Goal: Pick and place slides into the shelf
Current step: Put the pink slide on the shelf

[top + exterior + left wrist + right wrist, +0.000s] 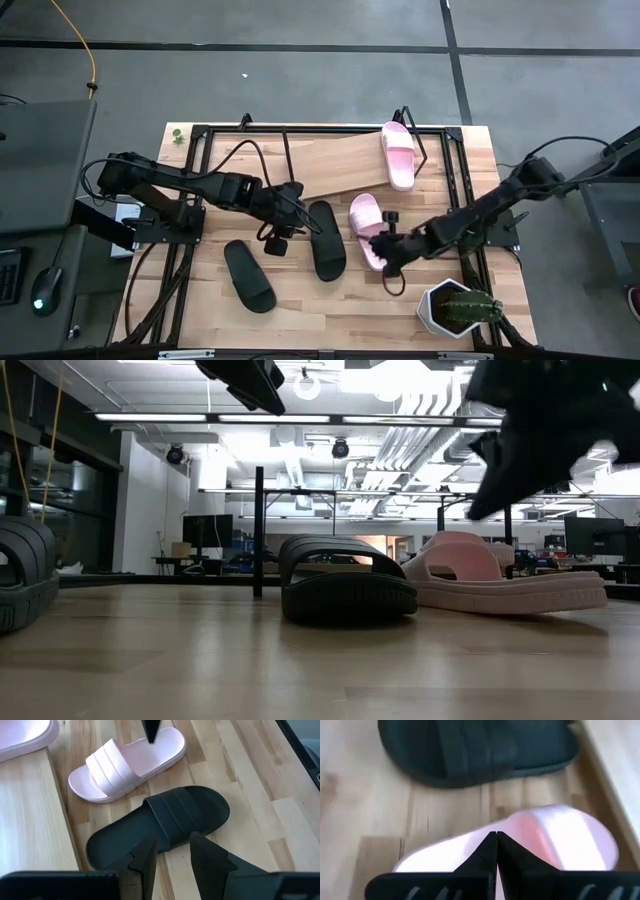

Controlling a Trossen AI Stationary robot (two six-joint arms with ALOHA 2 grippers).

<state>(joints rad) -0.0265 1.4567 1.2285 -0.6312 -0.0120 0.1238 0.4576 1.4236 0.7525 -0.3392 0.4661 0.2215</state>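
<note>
The shelf [330,168], a light board in a black wire frame, stands at the table's far side. One pink slide [398,155] lies on its right end. The second pink slide [363,228] [555,835] rests sole down on the table, with a black slide [326,240] [165,817] to its left and another black slide [248,276] farther left and nearer. My left gripper [172,862] [283,228] is open, raised above the middle black slide's left edge. My right gripper [496,845] [385,248] is shut and hovers just over the table's pink slide [480,570].
A potted plant in a white pot [458,308] stands near the table's near right corner, close in front of my right arm. Black table-frame bars and cables [165,290] run along the left side. Bare wood lies at the near edge [340,320].
</note>
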